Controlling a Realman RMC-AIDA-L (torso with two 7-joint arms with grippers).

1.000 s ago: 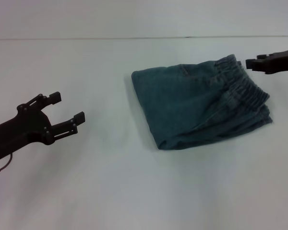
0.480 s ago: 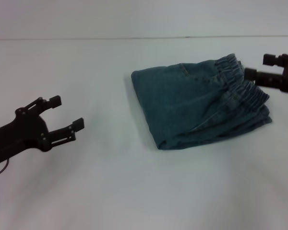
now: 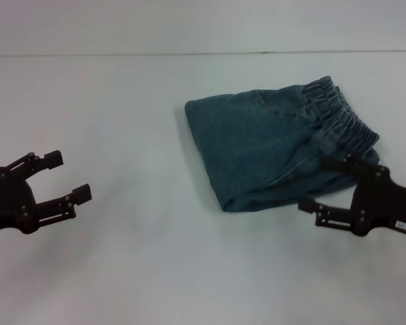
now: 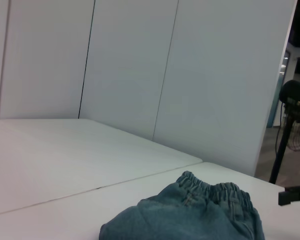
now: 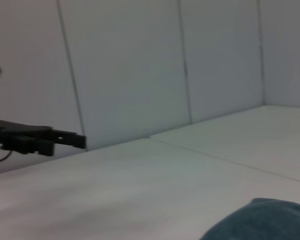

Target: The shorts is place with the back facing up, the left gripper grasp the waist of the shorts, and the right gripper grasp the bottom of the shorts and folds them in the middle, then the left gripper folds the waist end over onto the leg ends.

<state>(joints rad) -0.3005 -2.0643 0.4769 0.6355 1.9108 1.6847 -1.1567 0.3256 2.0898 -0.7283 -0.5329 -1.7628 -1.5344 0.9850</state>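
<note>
The blue-green denim shorts (image 3: 271,145) lie folded into a compact bundle right of the table's middle. The gathered waist (image 3: 338,118) lies on top at the bundle's right end, over stacked denim layers. I cannot make out the leg ends beneath it. My left gripper (image 3: 68,176) hovers open at the near left, far from the shorts, holding nothing. My right gripper (image 3: 316,184) is open just off the bundle's near right corner, and it is empty too. In the left wrist view the shorts (image 4: 190,217) and waist (image 4: 215,190) show low in the picture. The right wrist view catches a corner of the shorts (image 5: 262,220).
The white table (image 3: 155,257) runs back to a seam (image 3: 122,54) at the rear, with pale wall panels (image 4: 130,65) behind. A dark fan on a stand (image 4: 292,100) stands beyond the table. The left gripper (image 5: 40,140) shows far off in the right wrist view.
The left gripper has drawn back to the left and nearer the front edge. The right gripper has moved from beside the waistband at the far right to the bundle's near right corner. The shorts have not moved.
</note>
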